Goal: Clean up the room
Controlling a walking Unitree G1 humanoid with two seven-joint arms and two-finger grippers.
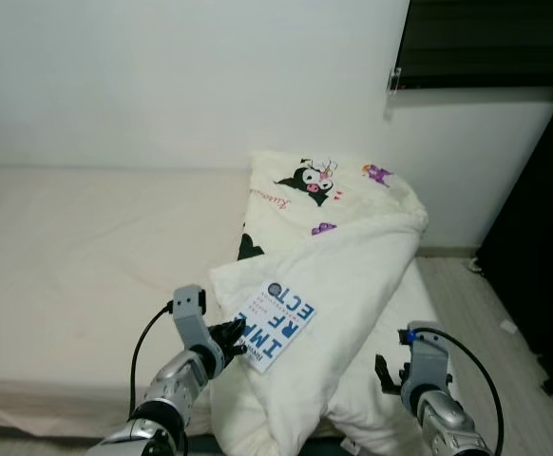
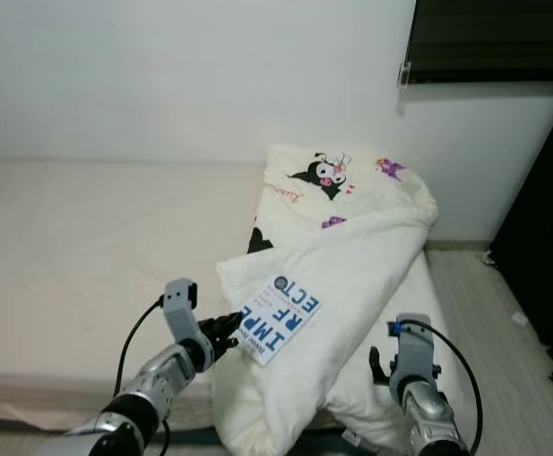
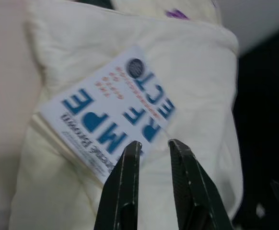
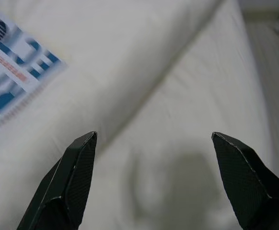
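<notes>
Item: white book (image 1: pixel 276 324) w/ blue block lettering, lying flat on top of a folded cream duvet (image 1: pixel 352 285), near the duvet's front-left edge. Duvet: cartoon-print, heaped on the right part of a bed (image 1: pixel 77 256) w/ pale sheet, white wall behind. Left gripper (image 1: pixel 232 339): at the book's near corner, fingers (image 3: pixel 125 177) nearly together w/ a slim gap, tips at the book's edge; grip on it not confirmed, cannot tell if it has hold. Right gripper (image 4: pixel 154 143): right of the book, low over the duvet's front-right side, fingers spread wide, holding nothing. Dark curtain (image 1: pixel 533 285) at far right of the duvet; black blind (image 1: pixel 490 43) above it on the wall.
</notes>
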